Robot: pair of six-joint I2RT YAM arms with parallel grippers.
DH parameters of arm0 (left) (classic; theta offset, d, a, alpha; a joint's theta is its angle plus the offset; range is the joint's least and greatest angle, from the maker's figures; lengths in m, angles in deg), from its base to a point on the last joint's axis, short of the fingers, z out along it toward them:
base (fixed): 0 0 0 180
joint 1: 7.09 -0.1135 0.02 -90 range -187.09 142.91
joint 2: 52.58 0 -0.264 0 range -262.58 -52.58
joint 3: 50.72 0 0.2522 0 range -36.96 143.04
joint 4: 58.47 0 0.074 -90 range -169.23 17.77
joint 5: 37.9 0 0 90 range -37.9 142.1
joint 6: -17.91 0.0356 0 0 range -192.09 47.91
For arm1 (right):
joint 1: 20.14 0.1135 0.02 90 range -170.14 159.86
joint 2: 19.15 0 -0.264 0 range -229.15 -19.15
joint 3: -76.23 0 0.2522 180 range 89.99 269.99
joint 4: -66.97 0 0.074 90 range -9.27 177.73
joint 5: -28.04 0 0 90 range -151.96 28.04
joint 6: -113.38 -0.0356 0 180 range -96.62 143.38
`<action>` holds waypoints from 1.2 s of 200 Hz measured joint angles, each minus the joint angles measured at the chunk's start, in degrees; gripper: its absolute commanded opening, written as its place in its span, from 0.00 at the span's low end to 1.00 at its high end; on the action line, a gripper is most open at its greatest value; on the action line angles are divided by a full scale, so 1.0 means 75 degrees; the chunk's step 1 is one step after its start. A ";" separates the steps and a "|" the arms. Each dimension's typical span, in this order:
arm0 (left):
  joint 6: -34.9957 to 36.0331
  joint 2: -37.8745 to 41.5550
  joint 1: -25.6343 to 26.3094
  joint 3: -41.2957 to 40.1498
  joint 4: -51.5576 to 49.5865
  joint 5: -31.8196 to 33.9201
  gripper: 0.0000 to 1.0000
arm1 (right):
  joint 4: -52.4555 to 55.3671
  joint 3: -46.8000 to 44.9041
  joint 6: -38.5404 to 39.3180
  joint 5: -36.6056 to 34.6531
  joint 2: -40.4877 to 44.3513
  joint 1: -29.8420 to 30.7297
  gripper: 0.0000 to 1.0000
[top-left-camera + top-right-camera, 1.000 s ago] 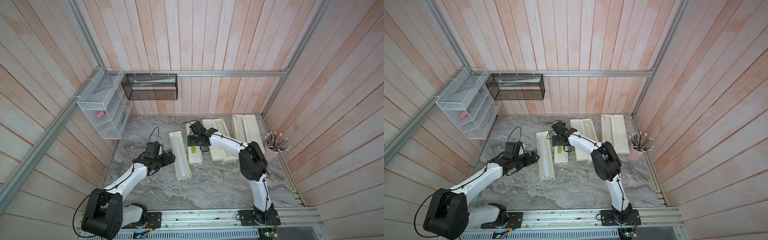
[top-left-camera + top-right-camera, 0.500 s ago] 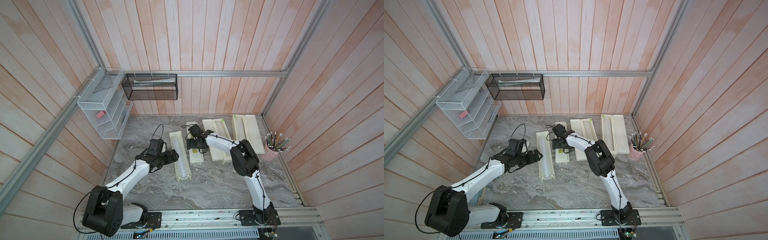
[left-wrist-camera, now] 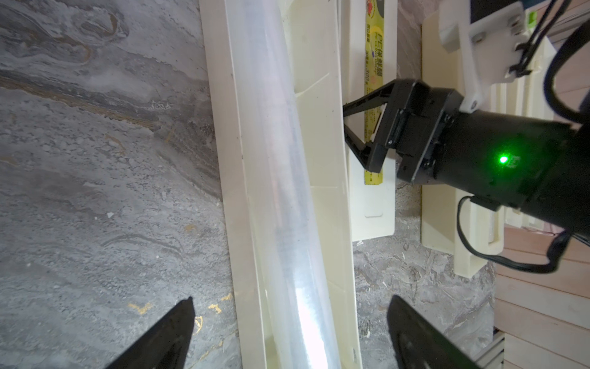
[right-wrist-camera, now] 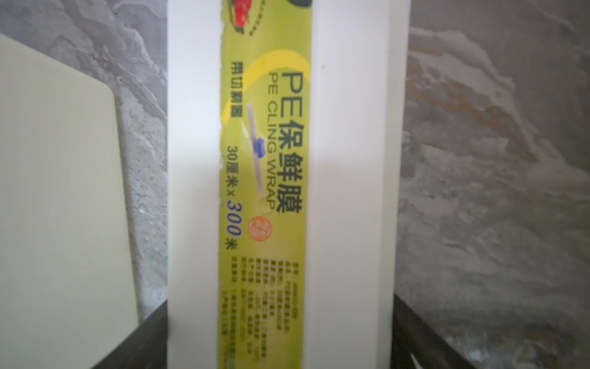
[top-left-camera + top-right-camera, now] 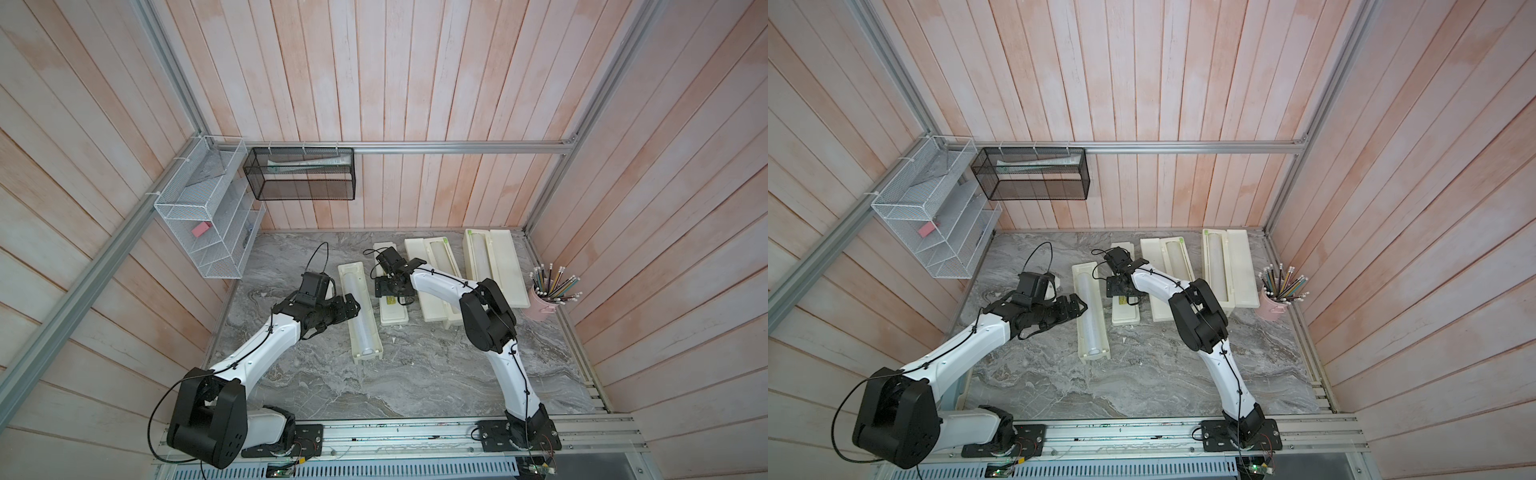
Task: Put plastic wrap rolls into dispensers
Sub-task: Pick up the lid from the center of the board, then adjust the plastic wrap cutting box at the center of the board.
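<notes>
The open dispenser trough [image 5: 348, 332] lies at centre frame on the grey marbled surface [image 5: 415, 374], with 1 plastic wrap roll [image 5: 360, 324] inside it. The left end effector [image 5: 352, 305] hangs over the trough, released, its fingers [image 3: 172, 332] spread wide on either side of it. Just right of the trough lies a labelled cream piece [image 5: 392, 318]. The right end effector [image 4: 281, 335] straddles its long sides, and I cannot tell whether it is grasping the piece. Further right, 2 open dispensers [image 5: 505, 266] each hold a roll.
</notes>
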 measured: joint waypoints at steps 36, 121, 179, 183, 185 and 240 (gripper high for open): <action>0.0067 0.0003 0.0111 -0.0003 -0.0006 -0.0061 0.88 | -0.0006 -0.0117 0.0003 0.0111 0.0717 -0.0029 0.83; -0.0326 0.0525 0.0338 0.0224 0.0152 -0.0743 0.28 | 0.0041 -0.0574 -0.0032 0.0143 0.2052 -0.0087 0.83; -0.0527 0.0137 0.1052 0.0204 0.0385 -0.0691 0.04 | 0.0076 -0.1125 -0.0044 0.0146 0.2401 -0.0195 0.83; -0.0536 0.0111 0.1116 0.0204 0.0382 -0.0664 0.03 | 0.0073 -0.1137 -0.0050 0.0143 0.2404 -0.0198 0.83; -0.0551 0.0099 0.1142 0.0201 0.0388 -0.0641 0.02 | 0.0070 -0.1145 -0.0052 0.0143 0.2404 -0.0201 0.83; -0.0866 -0.0428 0.1498 -0.0248 0.0329 -0.0402 0.00 | 0.0047 -0.1332 -0.0067 0.0175 0.2404 -0.0227 0.83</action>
